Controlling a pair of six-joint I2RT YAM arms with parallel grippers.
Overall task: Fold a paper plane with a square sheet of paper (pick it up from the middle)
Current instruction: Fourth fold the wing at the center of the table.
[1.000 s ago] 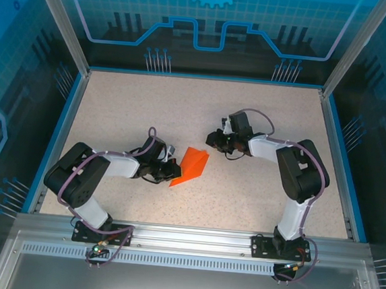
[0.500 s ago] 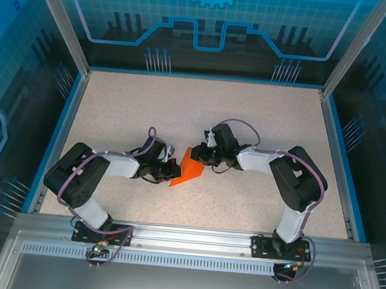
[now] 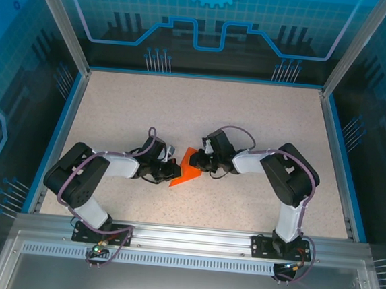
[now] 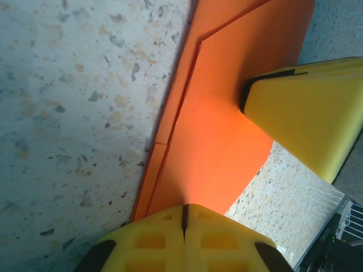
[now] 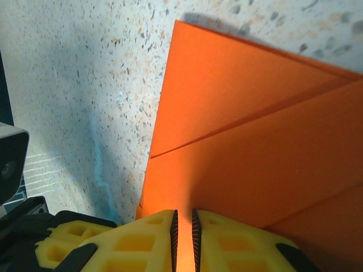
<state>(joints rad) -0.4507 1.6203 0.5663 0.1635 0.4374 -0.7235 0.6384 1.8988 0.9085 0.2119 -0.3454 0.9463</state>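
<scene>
Left tool (image 4: 184, 211) pinches one orange paper (image 3: 186, 173); right tool is part open over it.

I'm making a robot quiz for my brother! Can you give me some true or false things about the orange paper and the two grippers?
1. The paper is orange. True.
2. The left gripper is wide open. False: it is shut on the paper's edge.
3. The right gripper pinches the paper too. False: its fingers are apart over the paper.
4. The paper is a flat, unfolded square. False: it shows folded layers and creases.
</scene>
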